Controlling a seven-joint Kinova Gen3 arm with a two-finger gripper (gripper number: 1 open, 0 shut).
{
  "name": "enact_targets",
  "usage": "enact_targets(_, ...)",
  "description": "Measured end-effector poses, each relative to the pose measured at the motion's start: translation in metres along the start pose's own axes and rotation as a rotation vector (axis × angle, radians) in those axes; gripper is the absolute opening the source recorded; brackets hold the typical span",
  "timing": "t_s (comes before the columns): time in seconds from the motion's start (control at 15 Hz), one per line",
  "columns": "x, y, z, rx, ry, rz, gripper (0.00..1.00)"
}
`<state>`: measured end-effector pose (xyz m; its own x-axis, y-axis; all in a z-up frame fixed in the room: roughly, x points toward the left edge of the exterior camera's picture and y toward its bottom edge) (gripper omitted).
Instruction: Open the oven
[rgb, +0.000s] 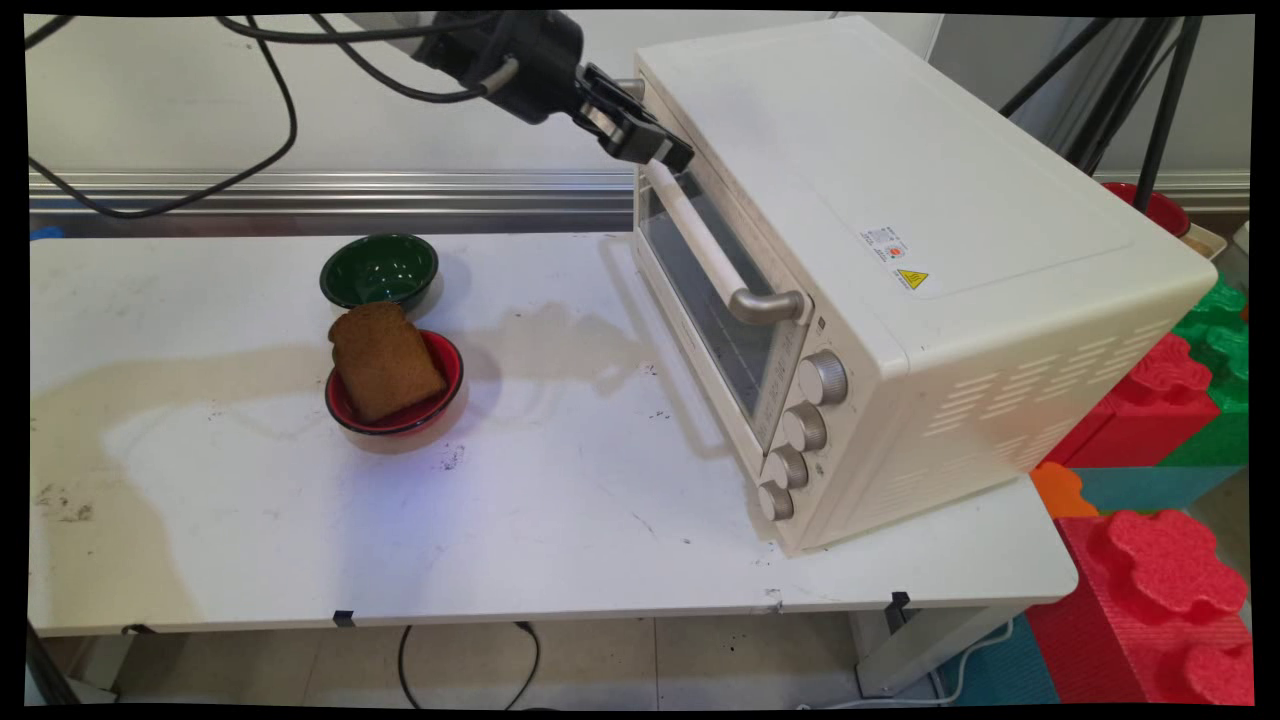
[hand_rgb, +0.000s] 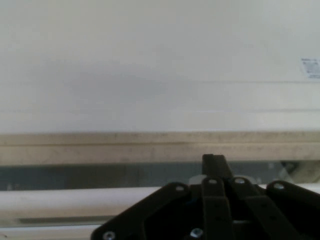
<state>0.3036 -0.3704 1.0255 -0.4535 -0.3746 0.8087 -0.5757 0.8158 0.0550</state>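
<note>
Main view: the gripper is at the upper far corner of the oven door, at the far end of its handle. The oven stands at the tabletop's right edge. Toast leans in a red bowl left of centre, with a green bowl just behind.

Hand view: the claw looks closed and empty, its tip just above the handle.

My hand sits at the far top corner of the oven door, right by its handle. On the tabletop, well to the left, bread leans in a red bowl, with a green bowl just behind.
</note>
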Motion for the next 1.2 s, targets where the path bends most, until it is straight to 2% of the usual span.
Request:
enact_targets(0.6,-0.001,-0.001,0.032,0.03,-0.026,-0.004,0.0)
enact_targets(1.2,-0.019,-0.003,0.045,0.041,-0.044,-0.006,0.0)
